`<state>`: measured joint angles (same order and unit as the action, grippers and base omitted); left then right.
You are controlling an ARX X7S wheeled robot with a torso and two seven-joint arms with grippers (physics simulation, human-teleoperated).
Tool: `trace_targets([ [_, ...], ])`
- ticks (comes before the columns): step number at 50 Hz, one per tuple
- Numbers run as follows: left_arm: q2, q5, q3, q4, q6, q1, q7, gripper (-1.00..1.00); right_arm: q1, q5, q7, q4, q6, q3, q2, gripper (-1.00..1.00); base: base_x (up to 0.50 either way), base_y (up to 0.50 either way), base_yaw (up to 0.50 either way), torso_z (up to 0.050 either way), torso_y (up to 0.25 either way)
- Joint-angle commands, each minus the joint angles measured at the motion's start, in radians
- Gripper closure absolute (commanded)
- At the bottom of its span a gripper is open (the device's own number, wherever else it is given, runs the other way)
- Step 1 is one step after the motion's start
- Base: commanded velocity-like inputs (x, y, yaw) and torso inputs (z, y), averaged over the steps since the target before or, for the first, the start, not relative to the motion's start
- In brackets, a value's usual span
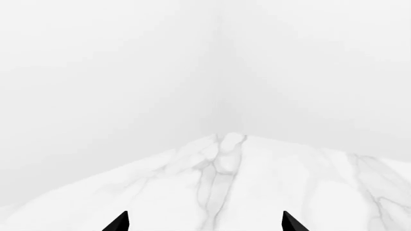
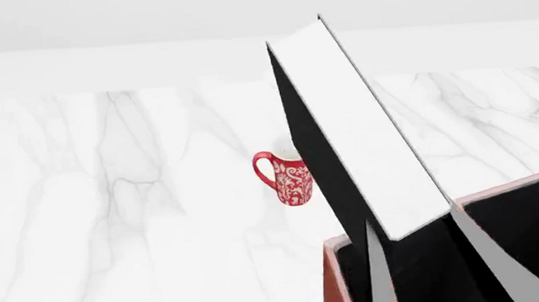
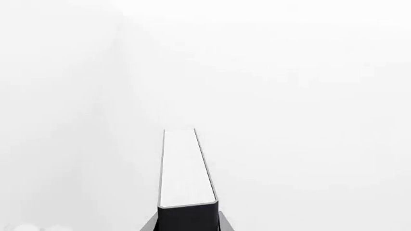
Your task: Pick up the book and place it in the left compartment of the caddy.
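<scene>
The black book [image 2: 358, 127], white page edges up, is held tilted, its lower end just above the far-left corner of the reddish-brown caddy [image 2: 332, 278]. My right gripper [image 2: 442, 276] is shut on that lower end, with a grey finger [image 2: 382, 275] on each side. In the right wrist view the book [image 3: 185, 168] runs away from the gripper [image 3: 187, 226]. Only black lining shows inside the caddy, so I cannot tell the left compartment from the others. My left gripper [image 1: 205, 222] is open over bare marble with nothing between its black fingertips [image 1: 119, 222].
A red white-patterned mug [image 2: 291, 179] stands on the marble table [image 2: 112, 205], just left of the book and beyond the caddy. A white wall runs behind the table's far edge.
</scene>
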<state>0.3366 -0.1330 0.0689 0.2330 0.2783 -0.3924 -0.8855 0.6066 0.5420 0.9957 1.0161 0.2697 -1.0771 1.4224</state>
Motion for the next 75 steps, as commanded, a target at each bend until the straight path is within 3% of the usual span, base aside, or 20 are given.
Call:
trace_targets([
  [1,0.002,0.005,0.005,0.007,-0.006,0.002,-0.002,-1.00,0.051,-0.152,0.186,0.030,0.059,-0.121,0.148,1.00,0.00,0.00,0.00,0.000,0.000],
  [9,0.005,0.008,0.009,0.010,-0.021,0.005,-0.003,-1.00,0.016,-0.195,0.296,0.025,0.044,-0.154,0.148,1.00,0.00,0.00,0.00,0.002,0.001],
  [22,0.004,0.009,0.012,0.004,-0.020,0.005,-0.005,-1.00,-0.107,-0.332,0.403,-0.134,0.269,-0.274,0.148,1.00,0.00,0.00,0.00,0.000,0.001],
  [31,0.004,0.007,0.014,0.000,-0.017,0.008,-0.005,-1.00,-0.111,-0.254,0.344,-0.219,0.360,-0.277,0.148,1.00,0.00,0.00,0.00,0.000,0.001],
  [52,0.008,0.004,0.015,-0.001,-0.020,0.011,-0.007,-1.00,-0.111,-0.201,0.268,-0.248,0.322,-0.276,0.110,1.00,0.00,0.00,0.00,0.000,0.000],
  [63,0.010,0.006,0.017,0.001,-0.024,0.012,-0.009,-1.00,-0.068,-0.108,0.145,-0.322,0.229,-0.255,-0.019,1.00,0.00,0.00,0.00,0.001,0.001],
  [75,0.011,0.005,0.018,-0.001,-0.021,0.010,-0.011,-1.00,-0.087,-0.045,0.120,-0.460,0.280,-0.264,-0.066,1.00,0.00,0.00,0.00,0.000,0.001],
])
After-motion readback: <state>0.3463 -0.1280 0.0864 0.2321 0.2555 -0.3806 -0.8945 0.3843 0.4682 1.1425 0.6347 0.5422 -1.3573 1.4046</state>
